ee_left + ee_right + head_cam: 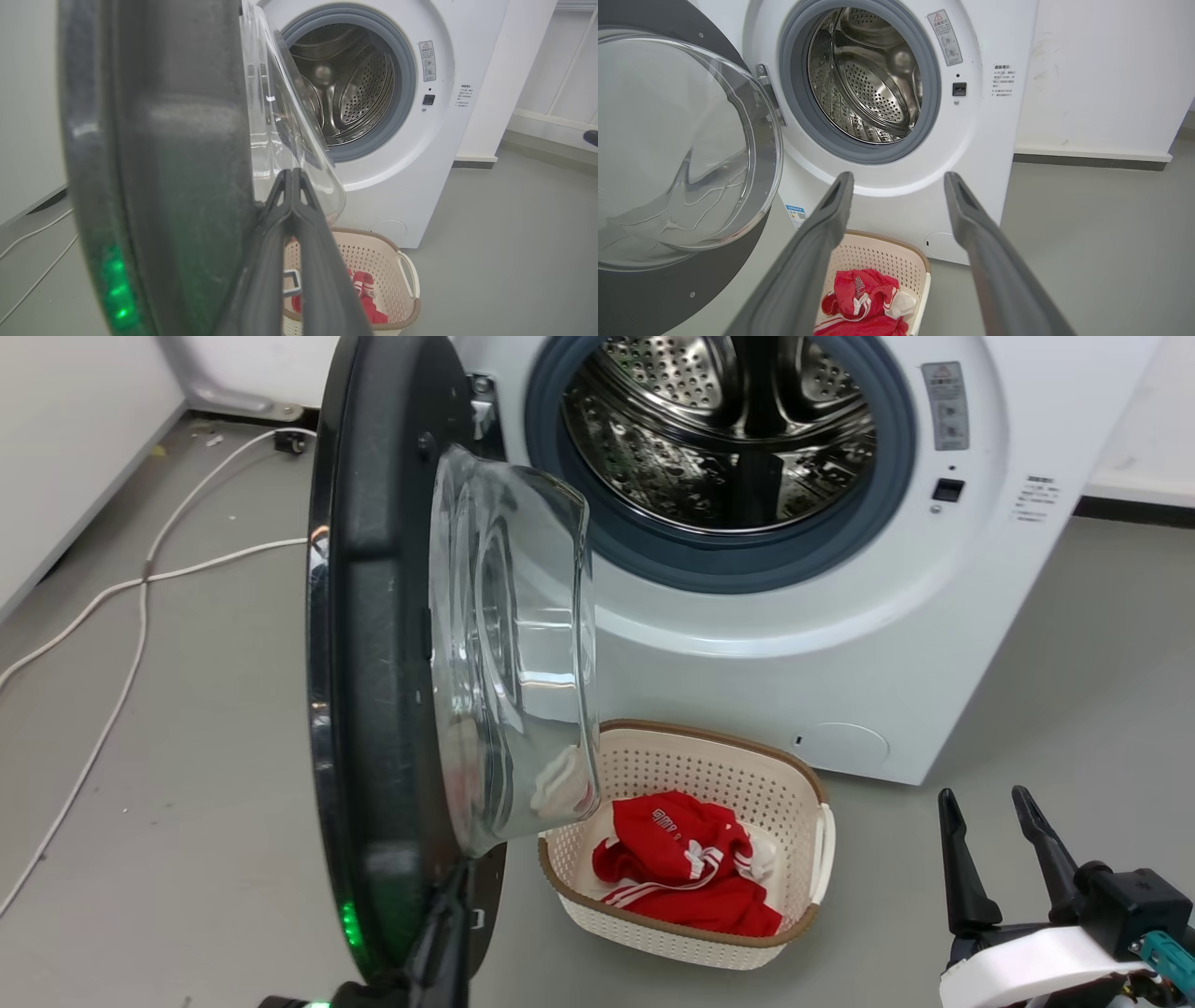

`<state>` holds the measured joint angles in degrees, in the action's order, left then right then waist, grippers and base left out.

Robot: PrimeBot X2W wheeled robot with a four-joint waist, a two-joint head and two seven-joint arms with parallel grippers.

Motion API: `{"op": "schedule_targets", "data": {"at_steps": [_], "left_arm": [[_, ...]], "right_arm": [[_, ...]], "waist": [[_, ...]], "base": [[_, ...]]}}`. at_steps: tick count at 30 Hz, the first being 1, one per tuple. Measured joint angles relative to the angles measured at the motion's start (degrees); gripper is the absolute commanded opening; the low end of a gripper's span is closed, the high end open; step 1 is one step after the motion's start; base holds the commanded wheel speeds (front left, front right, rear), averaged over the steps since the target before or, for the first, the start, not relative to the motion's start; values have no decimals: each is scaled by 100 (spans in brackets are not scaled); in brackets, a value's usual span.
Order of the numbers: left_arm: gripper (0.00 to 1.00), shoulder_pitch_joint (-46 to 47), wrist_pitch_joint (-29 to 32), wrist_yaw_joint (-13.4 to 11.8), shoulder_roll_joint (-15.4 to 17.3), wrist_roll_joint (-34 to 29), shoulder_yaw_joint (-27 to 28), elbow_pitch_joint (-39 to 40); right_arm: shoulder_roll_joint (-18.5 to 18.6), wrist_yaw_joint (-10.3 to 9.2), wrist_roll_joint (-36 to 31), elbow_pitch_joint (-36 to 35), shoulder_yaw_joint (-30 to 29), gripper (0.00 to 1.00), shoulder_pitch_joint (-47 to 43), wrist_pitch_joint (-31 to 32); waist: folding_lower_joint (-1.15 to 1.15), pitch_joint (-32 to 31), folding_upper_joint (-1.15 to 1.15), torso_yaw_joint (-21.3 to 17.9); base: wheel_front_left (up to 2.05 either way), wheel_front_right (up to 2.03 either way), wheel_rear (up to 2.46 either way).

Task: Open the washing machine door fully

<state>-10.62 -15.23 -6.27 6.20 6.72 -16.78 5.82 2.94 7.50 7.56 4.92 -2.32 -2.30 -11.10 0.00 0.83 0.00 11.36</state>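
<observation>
Now, door (373, 616): swung well out from the washing machine (934, 644), edge-on to the head camera, with its glass bulge facing the robot's right.
Left gripper (292, 172): fingers pressed together, lying along the door's dark rim by the glass; whether they touch it is unclear.
Right gripper (985, 795): fingers spread wide, holding nothing, well apart from the door.
Basket (709, 735): on the floor before the machine, with red clothing (681, 868) inside.

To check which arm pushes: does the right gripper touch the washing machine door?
Apart. In the head view the basket and grey floor lie between the right gripper and the washing machine door.
</observation>
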Motion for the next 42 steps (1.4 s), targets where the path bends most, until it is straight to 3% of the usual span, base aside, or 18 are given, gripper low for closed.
{"op": "schedule_targets", "data": {"at_steps": [9, 19, 28, 42], "left_arm": [[0, -53, 1, -190, 202, 221, 755, 94], [0, 504, 0, -230, 502, 570, 1937, -327], [0, 1248, -1, -2, 964, 816, 2830, -1386], [0, 2271, 0, 328, 1647, 862, 3507, -2920]], "right_arm": [[-1, 0, -3, -91, -4, 100, -7, 40], [-1, 0, -71, -232, 4, 100, 121, 122], [-1, 0, -153, -316, -23, 100, 309, 181], [-2, 1, -180, -272, -11, 100, 548, 121]], "waist": [[0, 58, 0, 320], [0, 379, 0, 341], [0, 672, 0, 191], [0, 968, 0, -29]], "base": [[0, 0, 0], [0, 0, 0], [0, 0, 0], [0, 0, 0]]}}
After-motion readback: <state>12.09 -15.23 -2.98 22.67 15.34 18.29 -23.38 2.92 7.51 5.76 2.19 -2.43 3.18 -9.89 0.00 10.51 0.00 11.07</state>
